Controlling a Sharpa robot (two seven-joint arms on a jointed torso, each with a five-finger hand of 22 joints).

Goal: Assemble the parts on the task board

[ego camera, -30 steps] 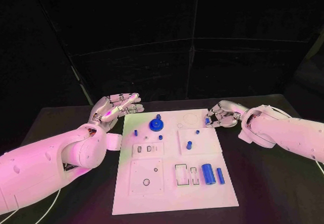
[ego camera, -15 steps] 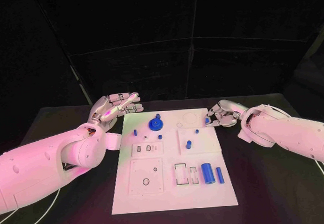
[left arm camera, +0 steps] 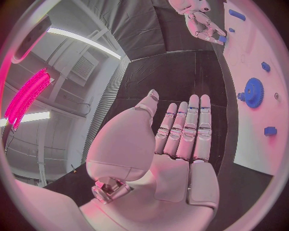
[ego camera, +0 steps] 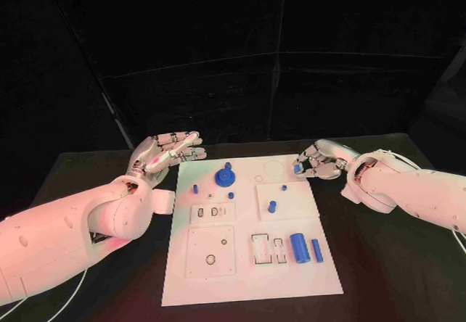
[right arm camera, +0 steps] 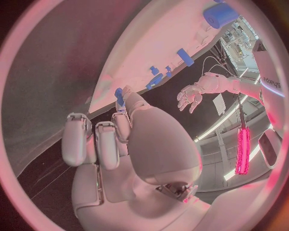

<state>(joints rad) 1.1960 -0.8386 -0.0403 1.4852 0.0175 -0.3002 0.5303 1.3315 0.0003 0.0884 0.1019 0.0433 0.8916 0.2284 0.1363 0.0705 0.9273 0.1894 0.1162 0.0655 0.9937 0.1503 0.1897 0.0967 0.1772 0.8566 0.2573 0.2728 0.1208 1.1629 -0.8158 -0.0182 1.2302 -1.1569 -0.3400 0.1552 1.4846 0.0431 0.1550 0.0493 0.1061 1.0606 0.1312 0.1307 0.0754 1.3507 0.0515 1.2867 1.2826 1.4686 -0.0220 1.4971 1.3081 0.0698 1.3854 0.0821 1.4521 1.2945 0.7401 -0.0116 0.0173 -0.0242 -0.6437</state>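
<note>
Head view shows the white rectangular task board (ego camera: 248,233) lying in the middle of the black table (ego camera: 385,262), its long axis running from 6 o'clock to 12 o'clock. The right hand (ego camera: 319,161) sits at the board's far right corner, about 1 o'clock from its centre, fingers curled around a small blue peg (ego camera: 297,168). The peg appears to stand roughly upright between the fingertips, though it is too small here to give its axis with certainty; the right wrist view shows it pinched at the fingertips (right arm camera: 120,96).

The left hand (ego camera: 166,153) hovers off the board's far left corner, at about 11 o'clock, holding nothing, its fingers straight and held close together, pointing toward 2 o'clock; the left wrist view confirms the bare, flat palm (left arm camera: 175,144).

On the board, a blue toothed gear wheel (ego camera: 226,177) lies flat near the far edge, with a blue stub rising at its 12 o'clock side. A thick blue cylinder (ego camera: 297,248) and a thinner blue rod (ego camera: 316,251) lie side by side near the right edge at about 5 o'clock, both with long axes running 6 to 12 o'clock. Several small blue pegs (ego camera: 230,195) stand around the middle of the board.
</note>
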